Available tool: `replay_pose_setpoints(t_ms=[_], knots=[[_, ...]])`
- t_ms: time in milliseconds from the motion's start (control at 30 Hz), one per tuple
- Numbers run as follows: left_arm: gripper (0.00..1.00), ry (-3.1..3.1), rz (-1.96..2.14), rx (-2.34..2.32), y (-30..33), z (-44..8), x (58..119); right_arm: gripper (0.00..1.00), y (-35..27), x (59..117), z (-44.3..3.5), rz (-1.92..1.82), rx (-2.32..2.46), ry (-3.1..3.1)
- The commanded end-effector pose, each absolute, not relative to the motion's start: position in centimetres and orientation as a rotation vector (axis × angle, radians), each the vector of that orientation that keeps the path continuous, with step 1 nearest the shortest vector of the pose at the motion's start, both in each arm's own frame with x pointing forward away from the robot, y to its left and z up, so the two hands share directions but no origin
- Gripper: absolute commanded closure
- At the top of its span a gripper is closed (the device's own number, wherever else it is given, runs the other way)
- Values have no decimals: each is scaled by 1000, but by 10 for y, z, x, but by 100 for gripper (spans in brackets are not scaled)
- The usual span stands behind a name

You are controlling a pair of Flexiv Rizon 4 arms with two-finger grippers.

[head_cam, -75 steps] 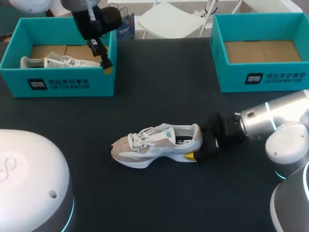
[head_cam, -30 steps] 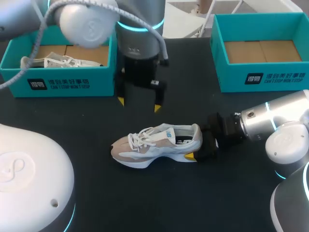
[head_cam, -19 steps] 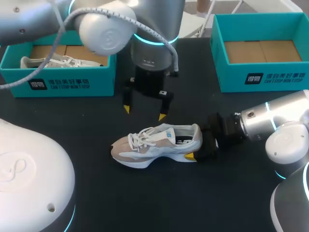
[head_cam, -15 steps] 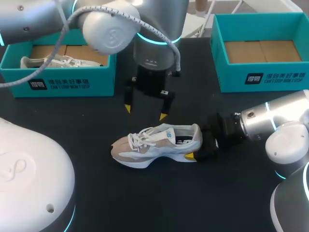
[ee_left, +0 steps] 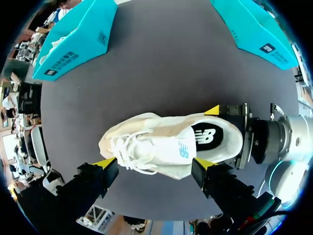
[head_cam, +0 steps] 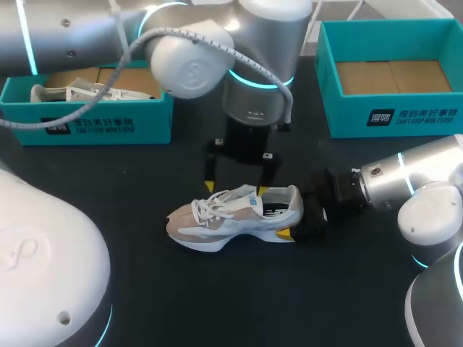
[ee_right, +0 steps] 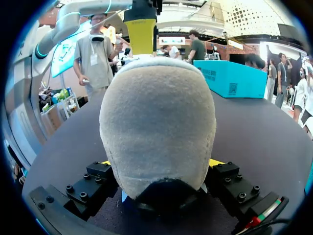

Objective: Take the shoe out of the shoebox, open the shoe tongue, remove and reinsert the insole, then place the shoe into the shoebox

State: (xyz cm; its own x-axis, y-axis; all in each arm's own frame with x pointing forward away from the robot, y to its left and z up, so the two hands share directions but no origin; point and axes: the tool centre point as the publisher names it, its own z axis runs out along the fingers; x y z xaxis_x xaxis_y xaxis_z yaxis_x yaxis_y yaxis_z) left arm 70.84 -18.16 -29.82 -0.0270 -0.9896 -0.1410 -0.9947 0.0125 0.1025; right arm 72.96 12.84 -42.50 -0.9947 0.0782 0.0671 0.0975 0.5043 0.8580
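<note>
Sneaker (head_cam: 235, 217) upright on surface (head_cam: 217, 289), heel clamped in right gripper (head_cam: 298, 215). Left gripper (ee_left: 154, 164) spread wide, hovering over tongue/laces. Risk: coming down astride upper, missing tongue, snagging laces, or twisting heel out of clamp w/ too hard a push.

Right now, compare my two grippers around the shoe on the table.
The left gripper hangs open above the laces of the shoe; the right gripper is shut on its heel. The left points straight down; the right slants down toward the table. Both are yellow-tipped.
</note>
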Motion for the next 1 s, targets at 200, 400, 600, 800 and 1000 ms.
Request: replay_pose_setpoints(t_ms=[200, 400, 600, 800, 1000], knots=[[0, 2177, 315, -2184, -203, -316, 713, 100, 133, 730, -430, -1545, -158, -2708], [0, 2142, 305, -2189, -210, -324, 714, 100, 133, 730, -430, -1545, -158, -2708], [0, 2118, 312, -2187, -213, -336, 717, 100, 133, 730, -430, -1545, -158, -2708], [0, 2075, 358, -2172, -212, -355, 717, 100, 133, 730, -430, -1545, -158, -2708], [0, 2045, 395, -2174, -207, -367, 718, 100, 133, 730, -430, -1545, -158, -2708]])
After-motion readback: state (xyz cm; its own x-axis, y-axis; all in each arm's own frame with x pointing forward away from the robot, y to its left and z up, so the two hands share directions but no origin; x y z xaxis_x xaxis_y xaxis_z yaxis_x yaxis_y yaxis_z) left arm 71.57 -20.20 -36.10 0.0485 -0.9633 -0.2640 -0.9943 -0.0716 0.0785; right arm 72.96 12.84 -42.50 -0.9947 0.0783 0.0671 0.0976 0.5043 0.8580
